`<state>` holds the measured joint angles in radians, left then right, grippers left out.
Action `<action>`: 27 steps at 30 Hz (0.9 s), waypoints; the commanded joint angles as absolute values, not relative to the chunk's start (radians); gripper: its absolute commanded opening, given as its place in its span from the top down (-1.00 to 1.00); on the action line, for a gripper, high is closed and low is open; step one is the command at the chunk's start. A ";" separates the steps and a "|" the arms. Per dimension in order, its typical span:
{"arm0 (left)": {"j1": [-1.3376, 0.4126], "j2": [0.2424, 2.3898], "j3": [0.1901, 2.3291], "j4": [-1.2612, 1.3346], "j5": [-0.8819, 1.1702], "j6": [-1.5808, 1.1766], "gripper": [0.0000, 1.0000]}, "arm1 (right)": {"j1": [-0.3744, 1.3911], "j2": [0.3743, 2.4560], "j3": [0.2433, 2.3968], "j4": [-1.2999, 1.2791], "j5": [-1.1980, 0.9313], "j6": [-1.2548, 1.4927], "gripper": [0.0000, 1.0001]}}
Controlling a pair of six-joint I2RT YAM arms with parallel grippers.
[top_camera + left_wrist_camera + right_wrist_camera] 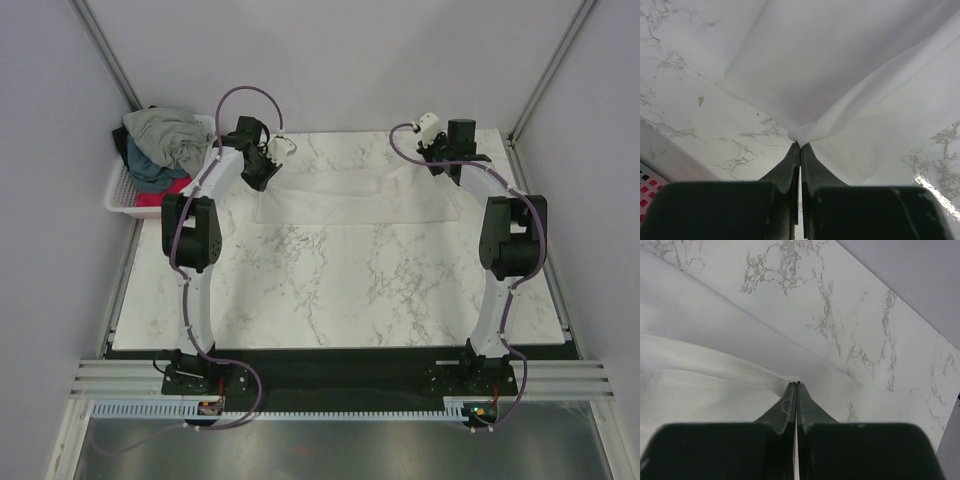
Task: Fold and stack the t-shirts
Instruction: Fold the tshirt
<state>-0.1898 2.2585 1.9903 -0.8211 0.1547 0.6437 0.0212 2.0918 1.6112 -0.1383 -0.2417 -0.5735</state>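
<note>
A plain white t-shirt [345,195] hangs stretched between both grippers over the far part of the marble table [340,280]. My left gripper [268,160] is shut on its left corner; in the left wrist view the cloth [840,75] bunches at the closed tips [800,145]. My right gripper [445,160] is shut on its right edge; in the right wrist view the hem [715,365] runs into the closed tips [797,385]. Grey-green [168,132], dark teal [150,168] and red-pink [172,187] shirts lie piled in the basket.
The white lattice basket [120,195] sits off the table's far left corner, beside the left arm; its corner also shows in the left wrist view [650,187]. Grey walls enclose the back and sides. The table's black front edge [340,352] lies near the arm bases.
</note>
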 commanded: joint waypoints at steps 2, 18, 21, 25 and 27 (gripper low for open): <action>-0.166 2.260 2.042 -0.831 0.141 0.598 0.96 | 0.018 2.109 1.666 -0.074 -0.216 -0.546 1.00; -0.160 2.284 2.042 -0.805 0.062 0.545 0.95 | 0.018 2.223 1.732 -0.038 -0.166 -0.529 1.00; -0.156 2.278 2.033 -0.790 0.041 0.529 0.96 | 0.018 2.240 1.740 -0.032 -0.146 -0.528 1.00; -0.155 2.273 2.028 -0.782 0.029 0.523 0.59 | 0.018 2.237 1.736 -0.026 -0.130 -0.519 1.00; -0.156 2.266 2.029 -0.773 0.017 0.515 0.06 | 0.020 2.229 1.740 -0.018 -0.114 -0.500 0.49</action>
<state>-0.1635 2.2829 2.0075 -0.8051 0.0544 0.5549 0.0212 2.2406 1.6897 -0.0715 -0.1505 -0.5274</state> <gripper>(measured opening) 0.375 0.169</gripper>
